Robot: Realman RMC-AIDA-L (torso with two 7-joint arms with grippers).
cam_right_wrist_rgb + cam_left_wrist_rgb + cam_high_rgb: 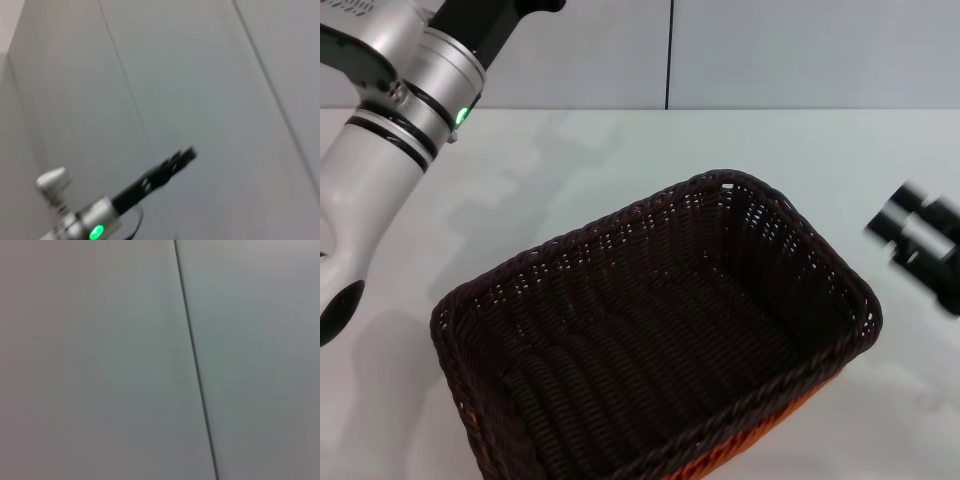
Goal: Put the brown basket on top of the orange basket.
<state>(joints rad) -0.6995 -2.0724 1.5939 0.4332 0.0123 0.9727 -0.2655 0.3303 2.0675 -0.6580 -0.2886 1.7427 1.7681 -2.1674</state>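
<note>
The brown basket sits inside and on top of the orange basket in the head view. Only a strip of orange shows under the brown basket's near right side. My right gripper is in the air to the right of the baskets, apart from them and blurred. My left arm is raised at the upper left, with its gripper beyond the head view's top edge. The left gripper shows far off in the right wrist view, holding nothing that I can see.
The baskets stand on a white table. A pale wall with a dark vertical seam runs behind it. The left wrist view shows only this wall and its seam.
</note>
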